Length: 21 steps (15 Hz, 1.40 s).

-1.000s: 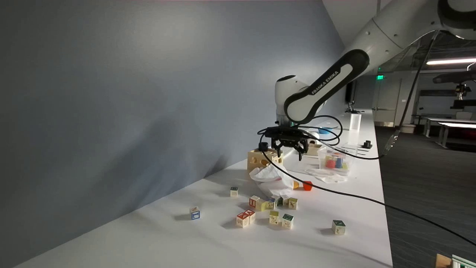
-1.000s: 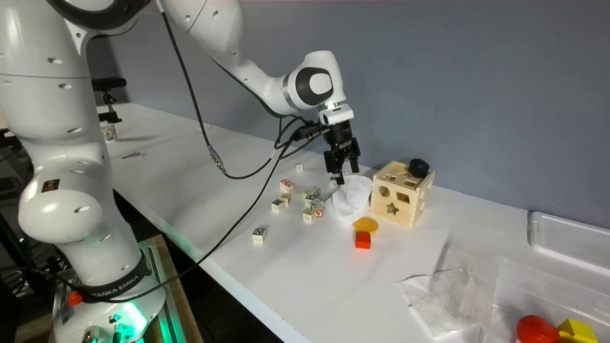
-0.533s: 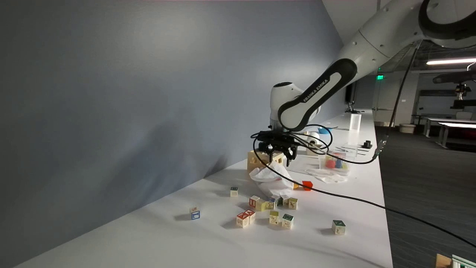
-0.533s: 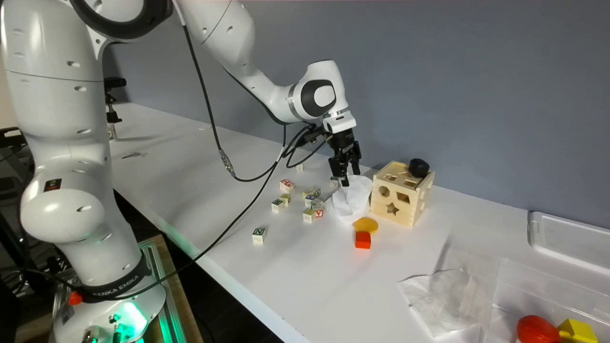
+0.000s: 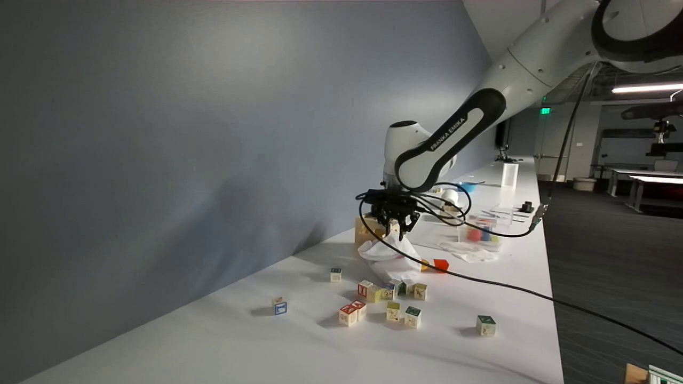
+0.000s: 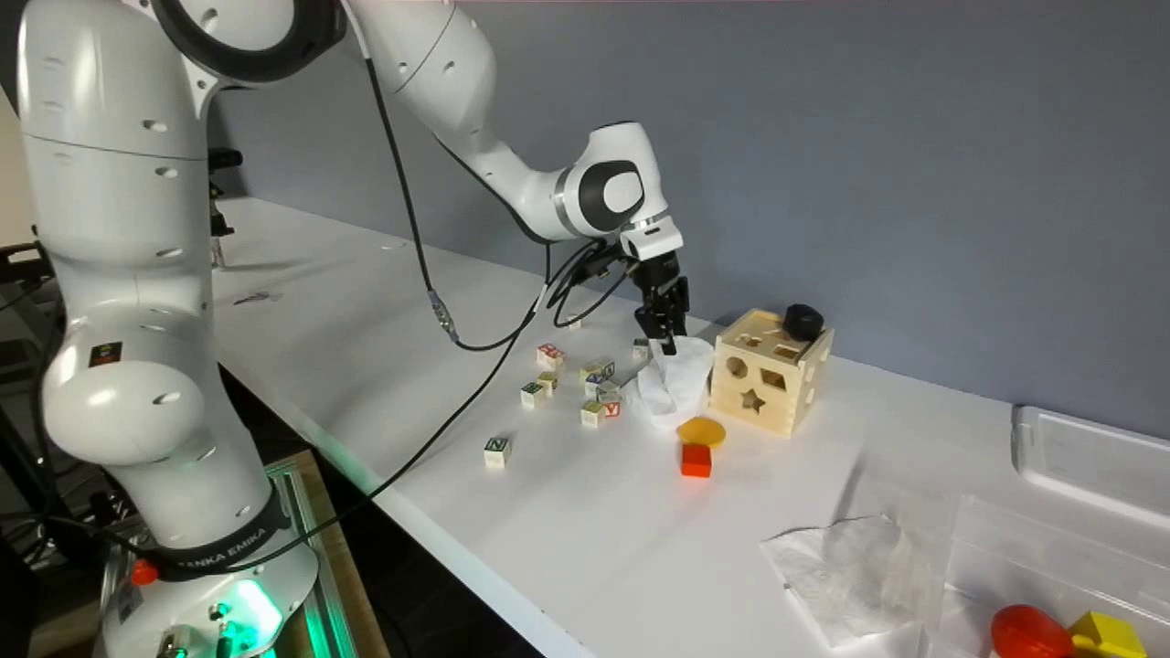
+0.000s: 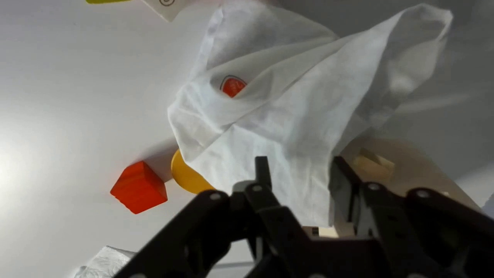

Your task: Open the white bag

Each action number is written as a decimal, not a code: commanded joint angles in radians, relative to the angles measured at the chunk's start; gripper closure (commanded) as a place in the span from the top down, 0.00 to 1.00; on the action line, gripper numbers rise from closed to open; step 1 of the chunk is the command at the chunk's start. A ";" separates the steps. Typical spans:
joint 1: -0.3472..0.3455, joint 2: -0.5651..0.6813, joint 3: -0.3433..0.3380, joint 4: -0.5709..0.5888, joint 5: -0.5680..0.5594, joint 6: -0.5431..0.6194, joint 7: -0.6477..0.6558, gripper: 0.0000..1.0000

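The white bag [image 7: 278, 131] is on the table [image 6: 585, 521], all crumpled and full of folds, and one end of it curls over. A red mark [image 7: 232, 86] peeks out of a fold. The clear bin [image 6: 1051, 557] has a red piece [image 6: 1031, 632] and a yellow piece [image 6: 1108, 635] in it, and a blue piece [image 5: 486, 233] shows in it too. The wood box [image 6: 759, 393] has holes cut in it and stands just beside the bag. A black lump [image 6: 803, 323] sits on top of the box.

The gripper [image 7: 300, 166] points down at the top of the bag. Its two fingers [image 7: 263, 170] are apart, loose, with white cloth showing in the gap. It is hard to tell if the tips touch the bag.

A yellow disc [image 6: 701, 431] sticks out by the bag's edge, with a red block [image 6: 696, 460] just beside it. Letter blocks [image 5: 348, 316] are spread about, some close to the bag. A crinkly sheet [image 6: 855, 576] lies beside the bin, near a lid [image 6: 1097, 468]. In an exterior view, a black cable [image 5: 488, 278] crosses in front of the bag.
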 commanded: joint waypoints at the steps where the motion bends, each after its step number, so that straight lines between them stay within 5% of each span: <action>1: 0.027 -0.018 -0.030 0.007 0.019 -0.022 -0.010 0.15; 4: 0.037 -0.052 -0.039 -0.010 0.008 -0.060 -0.002 0.00; 11: 0.055 -0.143 -0.027 -0.062 -0.036 -0.150 0.016 0.00; 21: 0.029 -0.270 -0.008 -0.361 -0.242 0.110 0.229 0.00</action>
